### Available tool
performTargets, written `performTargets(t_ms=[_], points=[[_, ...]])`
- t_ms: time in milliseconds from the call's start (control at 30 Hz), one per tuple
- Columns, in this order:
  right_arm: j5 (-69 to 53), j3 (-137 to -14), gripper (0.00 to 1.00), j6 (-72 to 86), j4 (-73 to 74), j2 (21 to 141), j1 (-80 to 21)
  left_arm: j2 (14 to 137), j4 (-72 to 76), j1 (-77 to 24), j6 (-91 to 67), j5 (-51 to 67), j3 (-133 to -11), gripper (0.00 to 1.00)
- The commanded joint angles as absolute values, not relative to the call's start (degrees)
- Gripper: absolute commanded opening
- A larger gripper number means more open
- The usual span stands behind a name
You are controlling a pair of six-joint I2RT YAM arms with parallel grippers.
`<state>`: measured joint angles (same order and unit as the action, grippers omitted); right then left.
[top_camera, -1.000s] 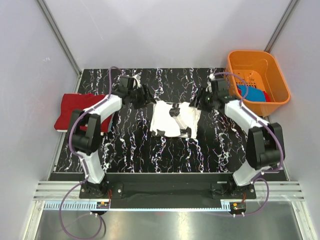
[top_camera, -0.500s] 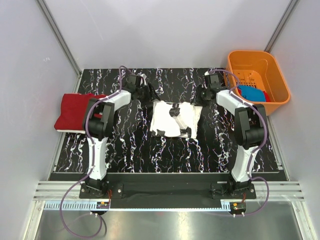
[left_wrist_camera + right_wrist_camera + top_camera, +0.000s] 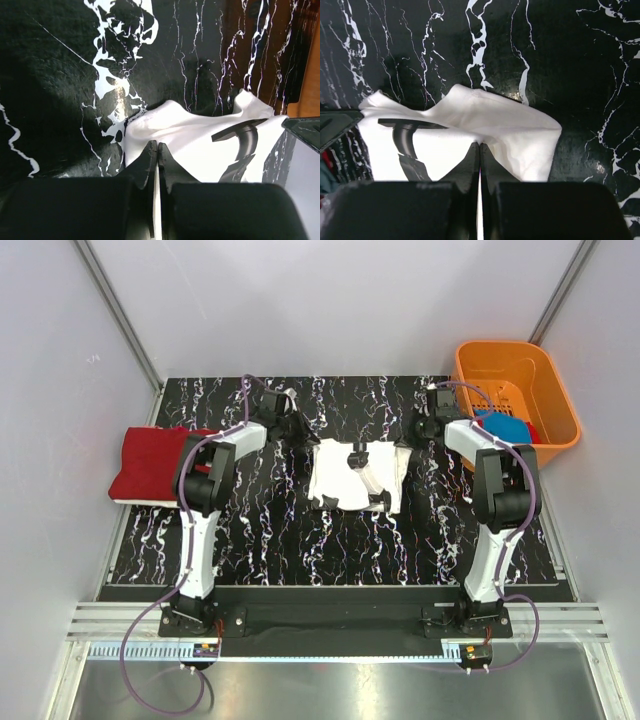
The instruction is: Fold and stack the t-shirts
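A black tabletop [image 3: 270,530] veined with white marbling fills the middle of the cell. An orange plastic basket [image 3: 505,375] stands at its far right corner, reaching out past the right edge. Pale grey walls [image 3: 330,310] rise behind the far edge and along both sides. A silver rail [image 3: 100,622] runs along the near edge.

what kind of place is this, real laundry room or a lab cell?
Probably a lab test cell, not a home: plain panel walls around a marbled black tabletop, left arm and right arm bolted at its near edge, white t-shirt laid between them.
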<state>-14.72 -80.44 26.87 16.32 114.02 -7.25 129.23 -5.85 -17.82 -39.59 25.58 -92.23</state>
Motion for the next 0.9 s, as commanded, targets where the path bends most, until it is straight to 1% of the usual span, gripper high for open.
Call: performTargets(t_ms=[0, 200, 233, 300, 333, 367, 433, 500, 600, 700, 733, 800, 833, 867], points=[[-19.67, -78.58, 0.0, 29.7, 10.65, 116.1, -4.75, 129.64, -1.67, -18.02, -40.6, 26.98, -93.96, 0.0], [-26.71, -77.35, 0.0, 33.66, 6.69, 120.67, -1.06, 130.25, -0.18, -18.02, -41.84, 26.98, -93.6, 0.0], [-26.98, -77.0, 0.02, 34.36, 6.51, 121.54, -0.71, 130.34, -0.18, -17.93, -41.75, 26.9, -93.69, 0.0], [-27.16, -77.52, 0.11, 34.81, 8.6, 122.17, -0.35, 130.52, -0.44, -17.93, -41.49, 26.63, -93.95, 0.0], [-26.9, -77.69, 0.18, 34.46, 9.4, 121.91, -0.26, 130.52, -0.53, -17.93, -41.22, 26.8, -93.96, 0.02], [-25.15, -77.35, 0.39, 34.02, 9.93, 121.12, -0.35, 130.26, -0.79, -17.93, -40.87, 27.07, -94.04, 0.06], [-24.44, -74.64, 0.48, 33.93, 7.92, 117.97, -0.35, 129.56, -0.18, -17.93, -39.56, 29.17, -93.61, 0.19], [-23.64, -73.22, 0.55, 33.75, 6.95, 115.76, -0.35, 126.84, -0.18, -17.84, -37.98, 28.4, -91.59, 0.32], [-23.99, -70.23, 0.61, 33.4, 5.11, 111.54, -0.35, 121.13, -2.18, -17.84, -34.91, 25.24, -87.81, 0.45], [-24.08, -65.93, 0.66, 33.4, 3.53, 106.63, -0.26, 114.98, -7.53, -17.67, -30.43, 21.81, -85.01, 0.65], [-24.17, -63.22, 0.7, 33.57, 2.56, 103.74, -0.35, 111.65, -8.86, -17.67, -29.28, 21.01, -84.03, 0.79], [-25.05, -60.13, 0.88, 33.92, -1.46, 100.65, -0.35, 108.12, -12.19, -17.67, -27.0, 17.43, -80.36, 0.91], [-25.4, -57.77, 0.98, 34.45, -2.54, 97.85, -0.35, 104.45, -12.74, -17.67, -26.11, 16.45, -78.85, 0.99], [-25.4, -56.96, 0.99, 34.63, -3.16, 96.69, -0.35, 102.5, -13.35, -17.67, -25.23, 15.13, -77.45, 0.99]])
